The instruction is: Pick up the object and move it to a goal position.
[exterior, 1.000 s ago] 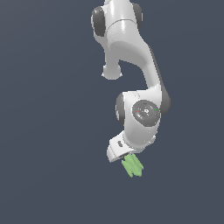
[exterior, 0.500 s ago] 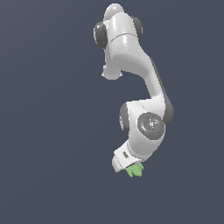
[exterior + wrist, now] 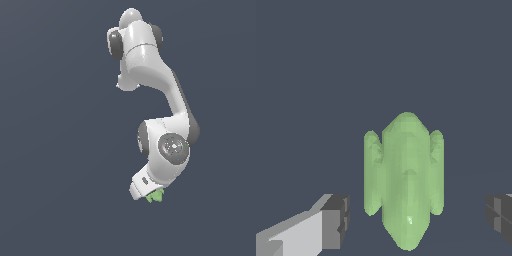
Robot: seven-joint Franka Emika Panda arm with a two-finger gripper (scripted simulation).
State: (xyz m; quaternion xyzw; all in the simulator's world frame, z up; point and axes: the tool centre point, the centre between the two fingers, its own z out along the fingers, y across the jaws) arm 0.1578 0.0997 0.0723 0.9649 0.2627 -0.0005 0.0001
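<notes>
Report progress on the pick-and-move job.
Done: the gripper is lined up over the object, fingers on either side. In hand: nothing; the jaws stand open, with gaps to the object. Left: close, lift, carry to the goal, which neither view shows.

Light-green ridged object (image 3: 405, 180) below hand (image 3: 149, 192)

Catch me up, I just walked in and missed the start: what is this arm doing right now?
A simulated Franka arm is going for a small light-green object. In the wrist view the gripper is open, its two fingers standing apart on either side of the object with gaps showing, so nothing is clamped yet. In the exterior view the object peeks out just below the white hand.
</notes>
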